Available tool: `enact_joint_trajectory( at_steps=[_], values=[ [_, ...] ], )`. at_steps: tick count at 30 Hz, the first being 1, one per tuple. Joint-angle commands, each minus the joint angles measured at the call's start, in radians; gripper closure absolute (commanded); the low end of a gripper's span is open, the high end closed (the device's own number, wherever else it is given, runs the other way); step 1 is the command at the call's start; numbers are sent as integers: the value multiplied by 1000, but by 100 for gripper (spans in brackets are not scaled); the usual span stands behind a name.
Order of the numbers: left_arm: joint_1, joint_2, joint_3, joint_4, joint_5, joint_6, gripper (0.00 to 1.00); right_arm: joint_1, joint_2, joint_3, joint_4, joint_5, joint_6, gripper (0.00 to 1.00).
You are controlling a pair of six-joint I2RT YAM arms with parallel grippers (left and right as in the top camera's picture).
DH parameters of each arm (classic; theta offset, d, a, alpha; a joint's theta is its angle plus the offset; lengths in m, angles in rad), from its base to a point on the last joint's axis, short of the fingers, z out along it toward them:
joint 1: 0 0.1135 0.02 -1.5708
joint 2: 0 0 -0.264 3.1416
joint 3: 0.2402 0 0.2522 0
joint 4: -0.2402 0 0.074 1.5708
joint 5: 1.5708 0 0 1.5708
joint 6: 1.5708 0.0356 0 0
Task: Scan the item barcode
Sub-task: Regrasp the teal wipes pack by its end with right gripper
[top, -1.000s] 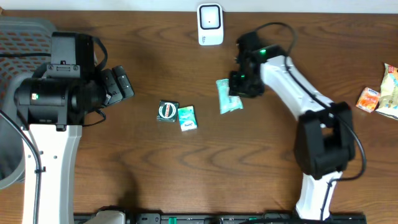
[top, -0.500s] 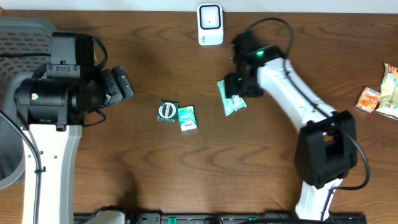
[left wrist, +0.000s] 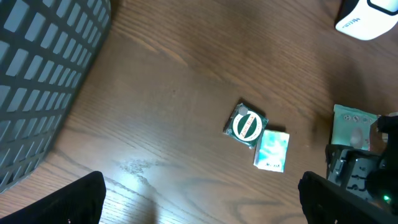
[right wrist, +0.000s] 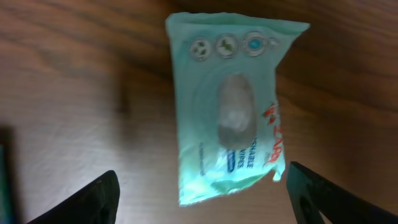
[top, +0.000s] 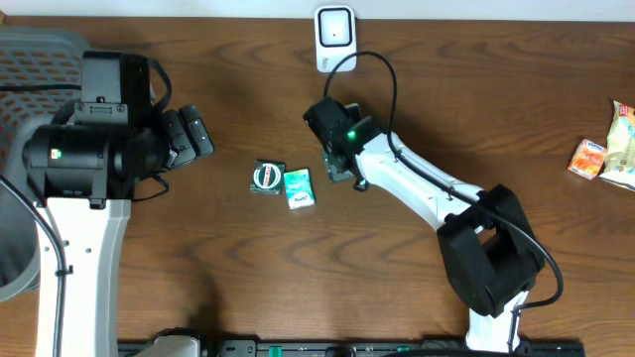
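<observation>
Right wrist is showing you wipes pack (right wrist: 233, 112) loose at 12 o'clock, right gripper (right wrist: 204, 194) spread wide; overhead is hiding it. Left gripper (left wrist: 208, 199) gaping too.

Readable print is scarce

In the right wrist view, the wipes packet (right wrist: 233, 106) has sideways blue print near its 5 o'clock corner that seems to end in "ABLE WIPES". The red lettering beside it and three round icons along its 12 o'clock edge are illegible. The grey lettering on the scanner (left wrist: 367, 18) is too small to read.

overhead: straight down, whole tabletop (top: 228, 258); left wrist: oblique, farther; right wrist: close, downward; both wrists share wipes pack (right wrist: 233, 106).
</observation>
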Motion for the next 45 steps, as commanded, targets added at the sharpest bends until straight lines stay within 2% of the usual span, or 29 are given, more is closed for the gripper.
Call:
enact_joint_trajectory(
  at_steps=[1, 11, 19, 29, 34, 39, 43, 45],
  values=[
    [3, -5, 2, -4, -13, -12, 3, -2, -23, -36, 44, 56, -21, 20],
    [3, -5, 2, -4, -13, -12, 2, 16, -23, -58, 94, 56, -74, 25],
    [3, -5, 2, -4, -13, -12, 2, 9, -16, -88, 153, 59, -160, 25],
    [3, -5, 2, -4, -13, -12, 2, -16, 74, -97, 148, 60, -169, 27],
    [3, -5, 2, -4, -13, -12, 2, -29, 106, -97, 129, 60, -165, 38],
    [3, -5, 2, -4, -13, -12, 2, -49, 108, -96, 116, 55, -157, 59],
    [3, -5, 2, -4, -13, -12, 2, -68, 101, -82, 101, 35, -115, 80],
    [3, -5, 2, -4, -13, -12, 2, -85, 87, -69, 89, -16, -113, 83]
  ],
)
